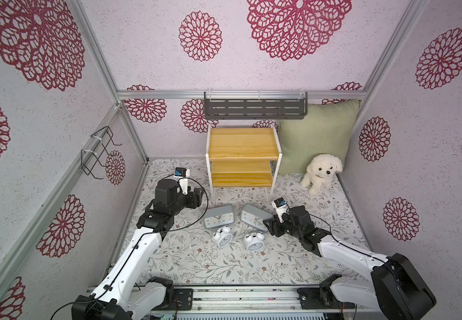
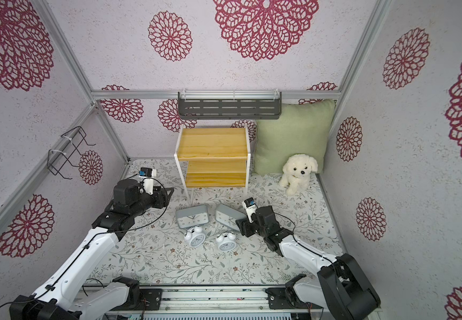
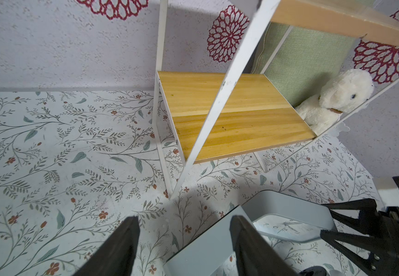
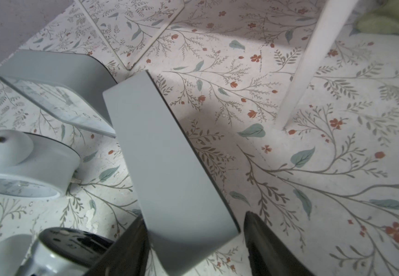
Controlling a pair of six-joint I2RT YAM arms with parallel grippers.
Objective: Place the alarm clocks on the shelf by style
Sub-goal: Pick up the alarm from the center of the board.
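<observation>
Remote view, both arms. My right gripper (image 4: 193, 216) straddles the right end of the right grey clock (image 1: 253, 219), jaws partly open: one finger (image 4: 126, 251) lies against the case, the other stands just clear of it. My left gripper (image 3: 184, 218) hovers left of the shelf (image 1: 243, 144), jaws parted around nothing. The left grey clock (image 1: 219, 219) rests just beside the right one, on the floral mat (image 1: 196, 263) near the shelf's legs. The left twin-bell clock (image 1: 222, 237) and right twin-bell clock (image 1: 253, 241) sit nearer me.
</observation>
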